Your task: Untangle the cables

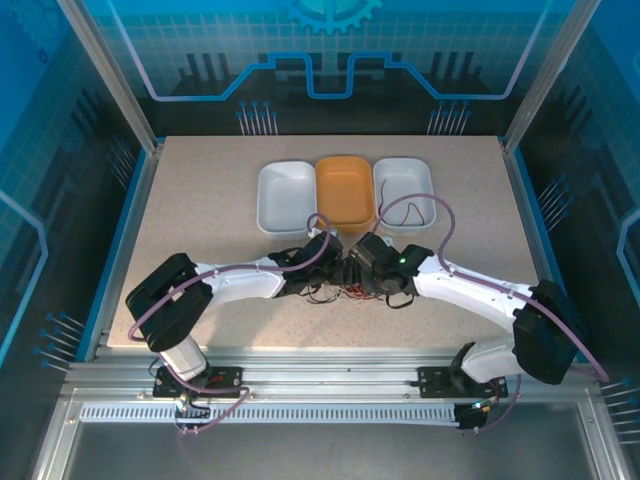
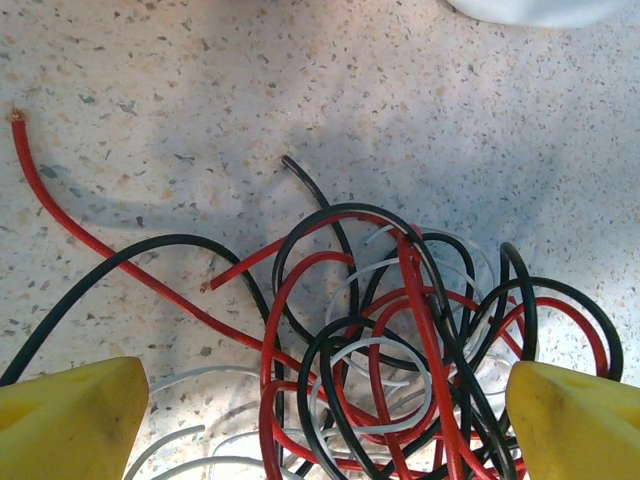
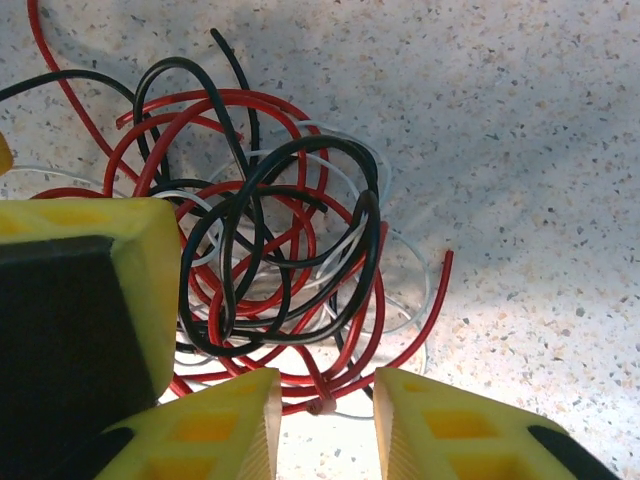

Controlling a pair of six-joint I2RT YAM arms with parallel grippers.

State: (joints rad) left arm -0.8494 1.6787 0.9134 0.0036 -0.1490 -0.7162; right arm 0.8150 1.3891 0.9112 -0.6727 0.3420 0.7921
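1. Cables: red, black and whitish wires are heaped in one knotted pile on the speckled tabletop, between the two hands and just in front of the trays.
2. Left hand: released. Its yellow fingers are spread wide on either side of the pile, and nothing is gripped.
3. Right hand: narrowly parted and placed at the pile's edge. One red strand is seen crossing the gap, unpinched.
4. Orange tray: flanked by white trays.
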